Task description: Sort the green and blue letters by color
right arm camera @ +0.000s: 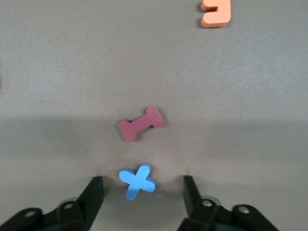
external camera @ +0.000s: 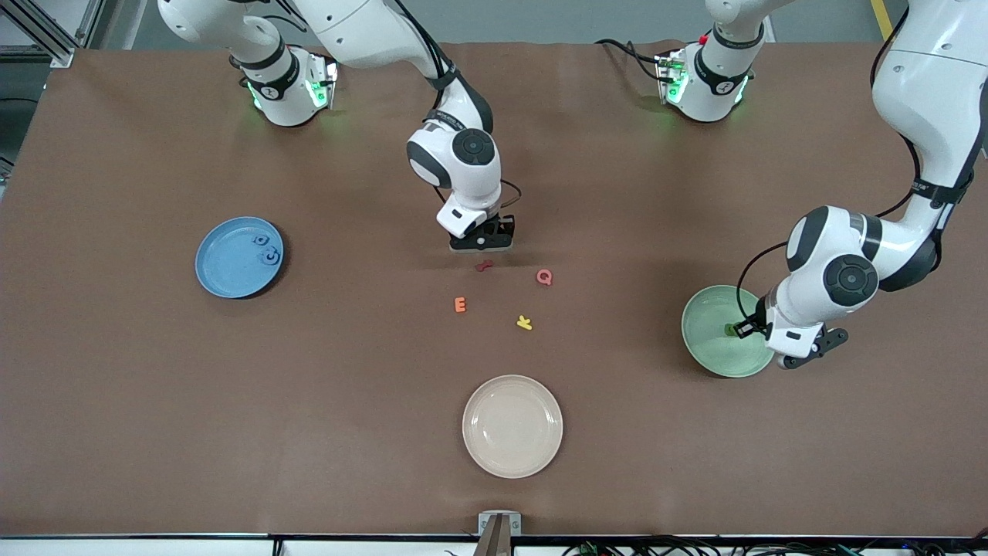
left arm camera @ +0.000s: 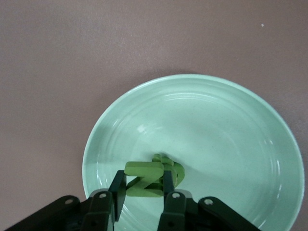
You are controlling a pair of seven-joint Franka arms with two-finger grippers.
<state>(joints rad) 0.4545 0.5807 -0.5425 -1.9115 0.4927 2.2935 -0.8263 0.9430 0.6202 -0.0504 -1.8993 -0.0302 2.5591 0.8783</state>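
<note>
My left gripper [left arm camera: 143,185] is shut on a green letter N [left arm camera: 144,169], holding it just above the green plate [left arm camera: 231,125], where more green letters [left arm camera: 176,171] lie. In the front view this gripper [external camera: 745,328] hangs over the green plate [external camera: 706,309] at the left arm's end. My right gripper [right arm camera: 142,180] is open and low over the table middle, one finger on each side of a blue X [right arm camera: 138,181], neither touching it. In the front view the right gripper [external camera: 482,241] hides the X. Two blue letters [external camera: 267,250] lie on the blue plate [external camera: 224,270].
A dark red letter [external camera: 484,266] lies just nearer the camera than the right gripper. A pink Q [external camera: 544,276], an orange E [external camera: 460,304] and a yellow K [external camera: 525,322] lie close by. A cream plate [external camera: 512,425] sits near the front edge.
</note>
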